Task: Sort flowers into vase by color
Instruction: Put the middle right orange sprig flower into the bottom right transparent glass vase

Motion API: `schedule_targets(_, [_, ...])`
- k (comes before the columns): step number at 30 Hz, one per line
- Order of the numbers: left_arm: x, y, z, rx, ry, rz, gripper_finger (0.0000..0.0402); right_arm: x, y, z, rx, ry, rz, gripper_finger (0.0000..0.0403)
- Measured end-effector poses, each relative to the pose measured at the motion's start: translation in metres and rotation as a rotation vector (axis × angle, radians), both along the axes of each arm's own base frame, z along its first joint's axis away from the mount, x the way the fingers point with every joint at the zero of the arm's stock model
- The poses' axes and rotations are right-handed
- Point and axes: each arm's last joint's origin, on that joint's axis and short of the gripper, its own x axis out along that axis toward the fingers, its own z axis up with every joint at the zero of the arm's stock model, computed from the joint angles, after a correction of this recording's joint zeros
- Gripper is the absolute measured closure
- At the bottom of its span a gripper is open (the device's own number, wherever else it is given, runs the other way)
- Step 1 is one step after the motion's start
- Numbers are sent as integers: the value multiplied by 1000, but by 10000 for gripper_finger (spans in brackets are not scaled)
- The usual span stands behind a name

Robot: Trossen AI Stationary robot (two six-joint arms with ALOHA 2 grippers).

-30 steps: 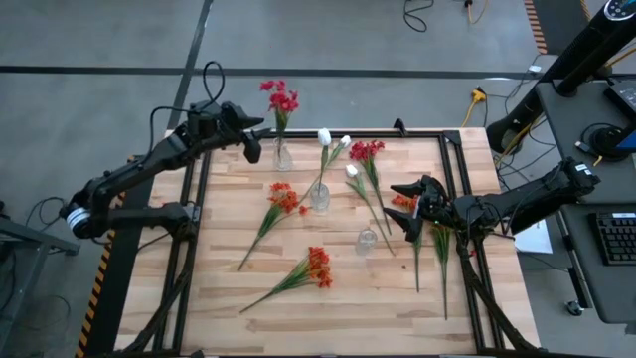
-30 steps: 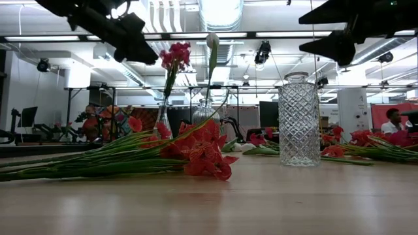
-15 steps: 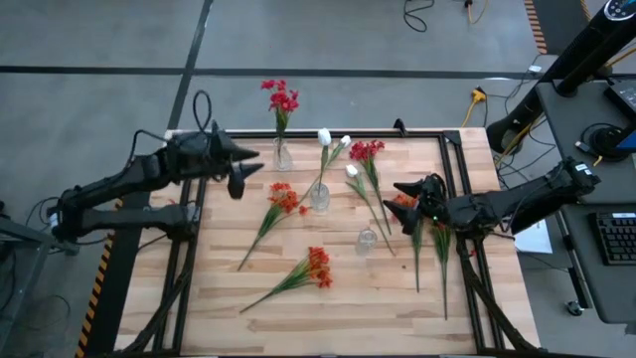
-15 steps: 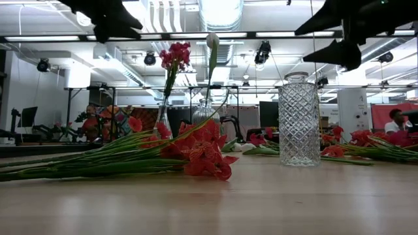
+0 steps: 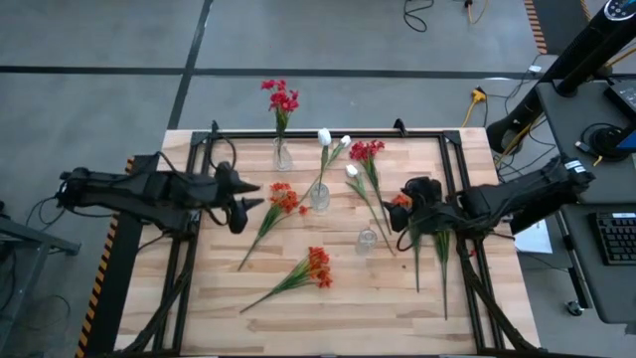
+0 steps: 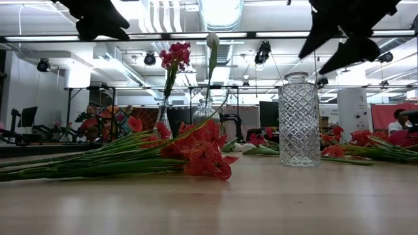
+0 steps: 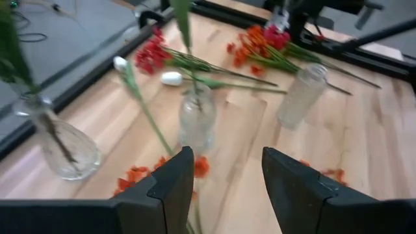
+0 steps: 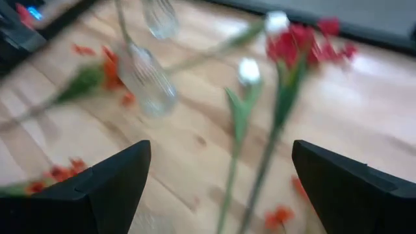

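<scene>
One camera looks straight down on the whole table (image 5: pixel 328 288); another sits at tabletop height, facing the room. Both wrist cameras, close above, share the cut-glass vase (image 6: pixel 299 121).

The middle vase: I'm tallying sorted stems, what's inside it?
The middle vase holds one white-bud stem. Whether a second white bud beside it stands in it too cannot be told.
</scene>
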Motion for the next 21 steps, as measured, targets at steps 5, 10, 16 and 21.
schedule_targets(5, [8, -5, -6, -12, 36, -9, 237, 3, 4, -6, 135, 142, -22, 37])
schedule_targets(10, [15, -6, -12, -12, 72, -10, 237, 7, 11, -16, 324, 267, -29, 37])
schedule_targets(16, [16, -7, -16, -24, 107, -33, 237, 10, 17, -31, 471, 393, -76, 37])
schedule_targets(21, [12, -7, -19, -17, 157, -34, 237, 11, 23, -47, 560, 519, -149, 37])
